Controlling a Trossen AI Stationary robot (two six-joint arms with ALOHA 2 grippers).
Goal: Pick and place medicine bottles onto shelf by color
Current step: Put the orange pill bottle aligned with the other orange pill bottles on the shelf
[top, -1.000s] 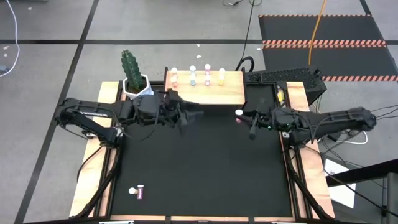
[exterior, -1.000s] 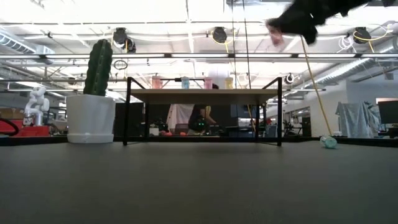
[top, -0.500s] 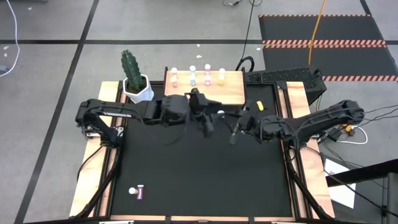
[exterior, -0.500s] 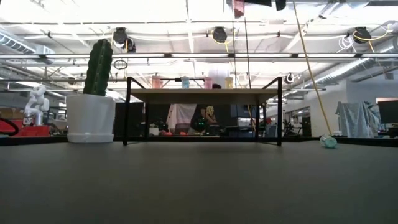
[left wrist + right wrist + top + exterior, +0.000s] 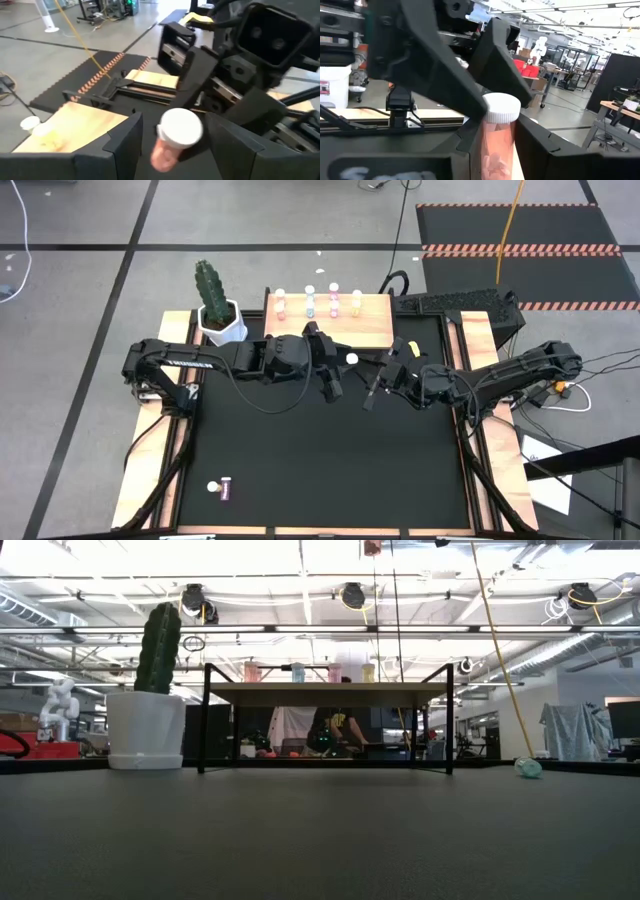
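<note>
Jaws of the right arm point(image 5: 500, 375) are clenched on a pink bottle point(image 5: 497, 135), gripping its body with the white cap standing free above them. The left arm point(image 5: 200, 362) reaches in from the other side. Its jaws are released and spread on either side of that same cap point(image 5: 180, 131), with a little gap showing on each side in its wrist view. Both arms meet over the middle of the black worktop point(image 5: 320, 460), and the low view catches the bottle point(image 5: 372, 547) only at its very top edge, high above the surface.

Just beyond the meeting point, at the far edge, stands the shelf point(image 5: 365, 332). Four white-capped bottles line its back edge: pink point(image 5: 281, 304), blue point(image 5: 309, 304), another pinkish one point(image 5: 333, 302) and yellow point(image 5: 357, 301). The front half of the board is bare wood. Left of the shelf, touching or nearly touching its corner, sits the cactus pot point(image 5: 218, 315), taller than the shelf top in the low view.

Toward the front, a wide stretch of worktop lies open, with one purple bottle point(image 5: 222, 489) on its side near the front left corner. A small pale bottle point(image 5: 527, 768) lies far off to the right. A person point(image 5: 340, 730) shows in the room beyond, framed under the shelf.
</note>
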